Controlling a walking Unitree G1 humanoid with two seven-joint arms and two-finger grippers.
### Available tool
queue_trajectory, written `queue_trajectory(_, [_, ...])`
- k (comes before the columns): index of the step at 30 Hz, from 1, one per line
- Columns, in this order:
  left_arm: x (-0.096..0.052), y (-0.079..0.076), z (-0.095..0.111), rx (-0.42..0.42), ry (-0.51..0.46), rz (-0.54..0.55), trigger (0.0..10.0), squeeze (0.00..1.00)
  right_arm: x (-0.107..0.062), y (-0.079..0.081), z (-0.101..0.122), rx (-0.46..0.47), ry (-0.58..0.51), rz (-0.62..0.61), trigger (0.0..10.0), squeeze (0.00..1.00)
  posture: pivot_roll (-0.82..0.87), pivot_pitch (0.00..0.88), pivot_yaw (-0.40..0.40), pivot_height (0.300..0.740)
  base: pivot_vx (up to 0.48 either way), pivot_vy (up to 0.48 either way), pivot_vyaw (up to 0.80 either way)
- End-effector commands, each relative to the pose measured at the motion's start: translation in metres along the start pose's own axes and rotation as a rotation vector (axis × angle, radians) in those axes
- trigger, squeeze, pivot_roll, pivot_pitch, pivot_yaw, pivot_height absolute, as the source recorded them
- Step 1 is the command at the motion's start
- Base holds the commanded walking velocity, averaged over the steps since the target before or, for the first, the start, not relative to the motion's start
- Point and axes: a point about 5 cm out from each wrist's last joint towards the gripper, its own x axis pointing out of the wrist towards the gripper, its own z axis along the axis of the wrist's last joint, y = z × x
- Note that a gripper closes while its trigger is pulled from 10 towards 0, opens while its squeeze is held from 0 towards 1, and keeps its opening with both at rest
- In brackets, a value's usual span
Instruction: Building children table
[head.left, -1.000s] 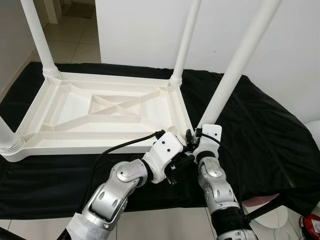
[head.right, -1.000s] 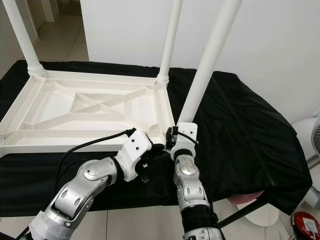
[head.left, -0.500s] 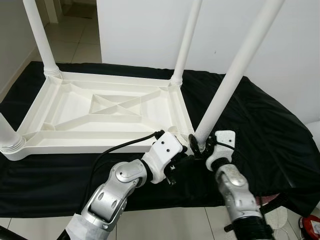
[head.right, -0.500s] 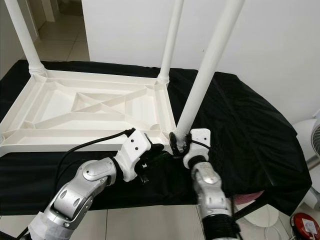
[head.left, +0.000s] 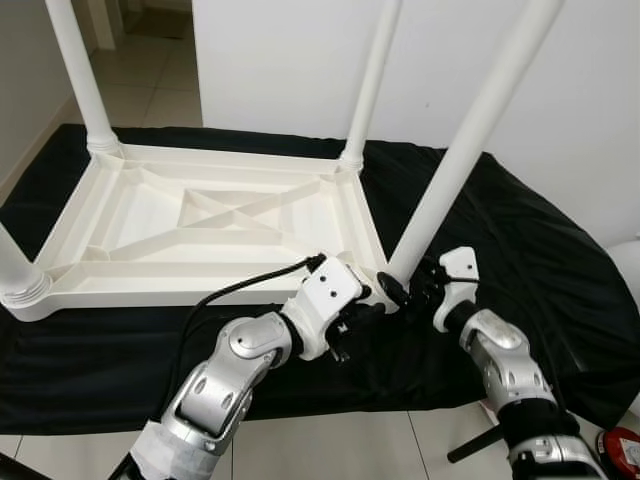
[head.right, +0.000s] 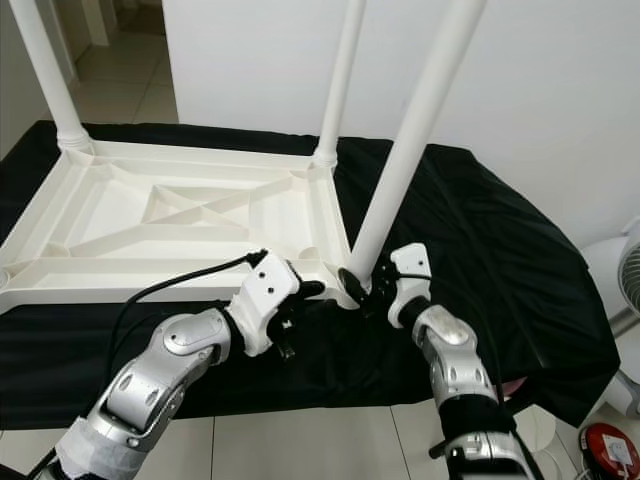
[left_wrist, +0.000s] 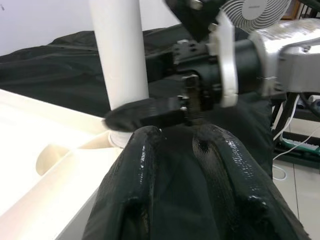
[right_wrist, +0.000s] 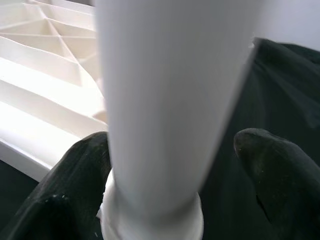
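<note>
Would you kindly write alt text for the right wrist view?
A thick white table leg stands between the right gripper's two black fingers, its base at the corner of the upturned white tabletop, with black cloth behind.
</note>
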Motion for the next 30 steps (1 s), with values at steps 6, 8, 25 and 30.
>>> queue_trajectory(6, [0.0, 0.003, 0.001, 0.017, 0.006, 0.033, 10.0, 0.0, 0.013, 0.006, -0.006, -0.045, 0.056, 0.122, 10.0, 0.0, 0.01, 0.0, -0.102, 0.74, 0.0, 0.0, 0.0])
queue_trajectory(8, [0.0, 0.004, 0.001, 0.018, 0.007, 0.034, 10.0, 0.0, 0.015, 0.007, -0.007, -0.048, 0.065, 0.138, 10.0, 0.0, 0.01, 0.0, -0.101, 0.74, 0.0, 0.0, 0.0])
queue_trajectory(25, [0.001, 0.002, 0.001, 0.016, 0.005, 0.023, 10.0, 0.0, 0.004, 0.0, -0.023, -0.034, 0.108, 0.176, 0.0, 0.0, 0.01, 0.0, -0.092, 0.74, 0.0, 0.0, 0.0])
queue_trajectory(30, [0.001, 0.001, 0.002, 0.014, 0.004, 0.02, 10.0, 0.0, 0.002, -0.002, -0.024, -0.019, 0.102, 0.15, 1.6, 0.0, 0.0, 0.0, -0.091, 0.74, 0.0, 0.0, 0.0])
